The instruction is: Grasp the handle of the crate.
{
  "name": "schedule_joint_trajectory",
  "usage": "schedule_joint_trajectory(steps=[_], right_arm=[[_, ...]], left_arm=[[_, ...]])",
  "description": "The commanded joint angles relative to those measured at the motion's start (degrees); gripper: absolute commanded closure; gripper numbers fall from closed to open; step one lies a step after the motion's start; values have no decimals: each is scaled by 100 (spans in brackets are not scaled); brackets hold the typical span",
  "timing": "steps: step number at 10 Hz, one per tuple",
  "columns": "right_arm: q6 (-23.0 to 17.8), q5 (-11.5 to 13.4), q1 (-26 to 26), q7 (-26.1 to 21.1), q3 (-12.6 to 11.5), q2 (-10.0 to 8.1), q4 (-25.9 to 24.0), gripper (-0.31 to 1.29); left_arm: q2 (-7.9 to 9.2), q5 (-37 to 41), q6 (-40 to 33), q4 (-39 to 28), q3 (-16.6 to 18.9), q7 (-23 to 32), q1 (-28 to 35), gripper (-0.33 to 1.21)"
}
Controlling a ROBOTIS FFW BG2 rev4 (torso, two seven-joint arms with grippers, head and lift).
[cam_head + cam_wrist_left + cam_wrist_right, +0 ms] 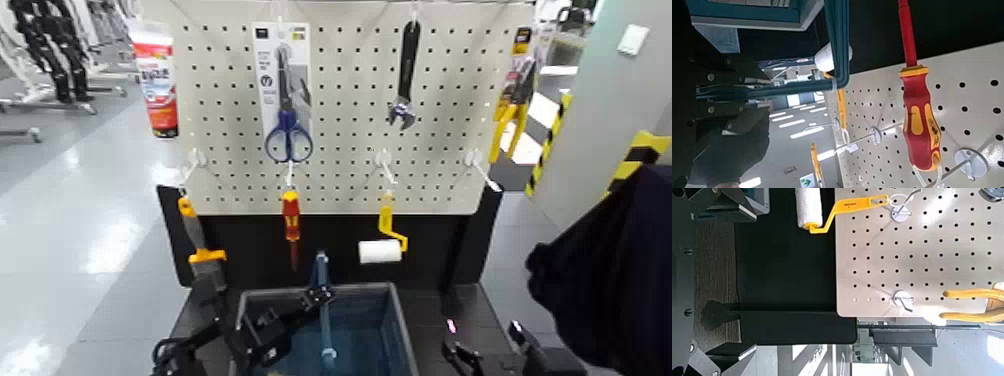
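The teal-blue crate (400,320) with a grey rim stands at the near edge in front of the pegboard stand. Its thin blue-grey handle (322,275) is raised and runs front to back over the crate's middle. My left gripper (314,296) reaches in from the left and is shut on the handle near its far end. In the left wrist view the handle (836,39) runs out from between my fingertips (817,84) to its corner, with the crate (750,12) at the top. My right gripper (485,350) is open and idle, low to the right of the crate.
The pegboard (450,150) holds blue scissors (288,135), a black wrench (404,80), a red screwdriver (290,215), a yellow paint roller (382,245) and yellow pliers (510,100). An orange-handled tool (195,240) hangs at left. A person's dark sleeve (610,270) is at right.
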Motion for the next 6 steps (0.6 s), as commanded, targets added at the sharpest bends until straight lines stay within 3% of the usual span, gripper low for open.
schedule_joint_trajectory(steps=[1, 6], right_arm=[[0, 0, 9, 0, 0, 0, 9, 15], [0, 8, 9, 0, 0, -9, 9, 15]], left_arm=[[-20, 60, -32, -1, -2, -1, 45, 118], [-143, 456, -278, -221, -63, 78, 326, 118]])
